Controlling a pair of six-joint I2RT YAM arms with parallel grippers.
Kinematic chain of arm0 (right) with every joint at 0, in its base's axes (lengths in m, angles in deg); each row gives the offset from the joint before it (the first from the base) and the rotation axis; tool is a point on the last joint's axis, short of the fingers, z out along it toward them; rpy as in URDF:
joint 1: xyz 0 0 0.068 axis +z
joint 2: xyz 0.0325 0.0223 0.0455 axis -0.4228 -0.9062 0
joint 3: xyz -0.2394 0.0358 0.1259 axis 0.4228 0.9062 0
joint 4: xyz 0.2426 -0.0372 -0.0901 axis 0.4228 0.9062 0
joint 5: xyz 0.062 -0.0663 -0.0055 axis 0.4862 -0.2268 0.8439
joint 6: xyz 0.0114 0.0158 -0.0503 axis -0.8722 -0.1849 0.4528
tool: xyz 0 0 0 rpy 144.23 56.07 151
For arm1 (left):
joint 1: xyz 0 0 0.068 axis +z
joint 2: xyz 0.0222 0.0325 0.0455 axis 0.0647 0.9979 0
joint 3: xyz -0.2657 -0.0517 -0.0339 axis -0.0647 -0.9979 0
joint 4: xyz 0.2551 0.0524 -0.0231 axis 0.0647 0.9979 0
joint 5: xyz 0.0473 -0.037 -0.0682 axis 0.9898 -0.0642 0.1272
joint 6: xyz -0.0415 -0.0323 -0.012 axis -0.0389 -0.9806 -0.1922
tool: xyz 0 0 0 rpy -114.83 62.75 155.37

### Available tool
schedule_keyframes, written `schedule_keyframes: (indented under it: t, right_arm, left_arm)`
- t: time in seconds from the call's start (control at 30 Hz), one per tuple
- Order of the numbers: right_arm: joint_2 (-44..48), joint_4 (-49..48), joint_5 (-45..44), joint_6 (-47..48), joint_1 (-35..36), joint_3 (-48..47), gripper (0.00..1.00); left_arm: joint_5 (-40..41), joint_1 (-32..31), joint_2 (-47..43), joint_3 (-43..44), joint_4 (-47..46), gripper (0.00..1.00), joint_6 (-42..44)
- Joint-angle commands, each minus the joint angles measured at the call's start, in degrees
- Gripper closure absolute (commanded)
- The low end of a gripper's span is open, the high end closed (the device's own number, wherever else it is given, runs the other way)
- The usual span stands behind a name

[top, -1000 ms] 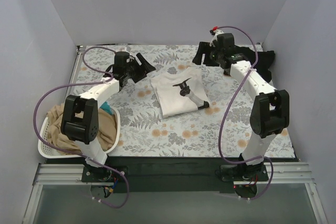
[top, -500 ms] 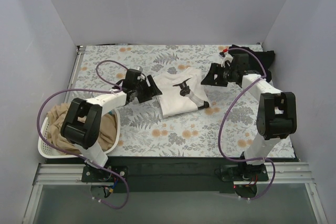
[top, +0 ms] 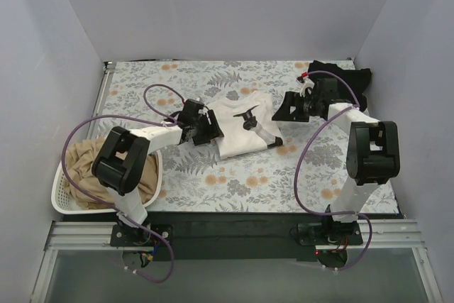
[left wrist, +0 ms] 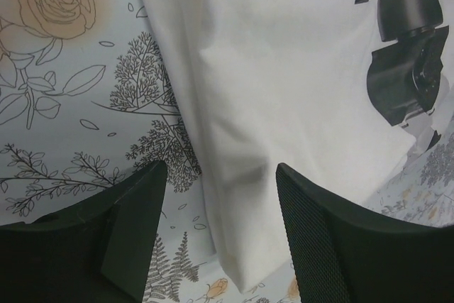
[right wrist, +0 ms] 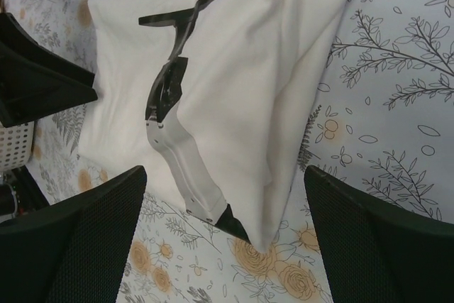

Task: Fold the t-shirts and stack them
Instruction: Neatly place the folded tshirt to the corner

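Observation:
A folded white t-shirt [top: 237,133] with a dark print lies mid-table. My left gripper [top: 211,130] is open at its left edge. In the left wrist view the white t-shirt's [left wrist: 284,69] lower folded corner lies between the spread fingers [left wrist: 135,225] of that left gripper [left wrist: 220,235]. My right gripper [top: 284,111] is open just off the shirt's right side. In the right wrist view the right gripper [right wrist: 227,246] hangs wide open over the white t-shirt's [right wrist: 234,62] near corner. A black t-shirt [top: 351,79] lies at the back right. A tan t-shirt [top: 89,172] fills the basket.
The white perforated basket [top: 64,204] stands at the near left edge, beside the left arm's base. Grey walls close in the back and both sides. The floral tablecloth [top: 234,179] shows in front of the white shirt.
The left gripper has come down to the white shirt's left edge. The right arm has swung forward from the black shirt toward the white shirt's right side, its jaws opening wider.

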Motion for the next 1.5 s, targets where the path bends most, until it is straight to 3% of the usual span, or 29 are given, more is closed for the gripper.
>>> schedule_keyframes:
  t: [0.0,0.27,0.57,1.07,1.17,1.27,1.3,1.37,1.4,1.47]
  right_arm:
    - [-2.3,-1.3,2.5,2.0,-0.5,0.4,0.02]
    - [-8.6,-2.4,4.6,1.6,-0.6,-1.9,0.03]
    - [-11.8,-5.7,5.7,-1.3,0.0,-2.0,0.03]
    - [-17.6,-8.1,1.6,-5.7,8.6,-6.2,0.07]
    - [-18.3,-9.8,1.4,-6.4,10.1,-6.8,0.16]
    - [-18.5,-10.0,1.1,-6.8,10.9,-7.0,0.36]
    - [-18.3,-10.0,1.0,-6.9,10.9,-7.0,0.50]
    - [-18.1,-9.7,0.9,-6.9,10.8,-7.5,0.65]
    - [-17.6,-9.6,0.4,-6.9,10.9,-7.6,0.82]
    - [-16.9,-9.3,-0.2,-6.7,10.9,-8.3,0.95]
  left_arm:
    - [2.9,-0.6,1.7,2.7,0.8,0.39,0.9]
    - [4.7,-0.7,3.5,4.2,1.5,0.55,1.5]
    - [3.8,-1.0,5.4,4.5,1.3,0.85,1.9]
    - [3.1,-1.5,6.8,6.1,1.2,0.89,1.7]
    - [3.0,-1.6,7.2,6.4,1.1,0.89,1.6]
    - [2.6,-1.8,7.3,6.5,0.7,0.88,1.6]
    - [2.5,-1.8,7.3,6.5,0.7,0.87,1.6]
    - [2.6,-2.0,6.9,6.7,0.8,0.77,1.5]
    - [3.1,-2.0,6.7,6.8,1.0,0.69,1.4]
    - [3.8,-2.0,5.7,7.1,2.2,0.52,0.9]
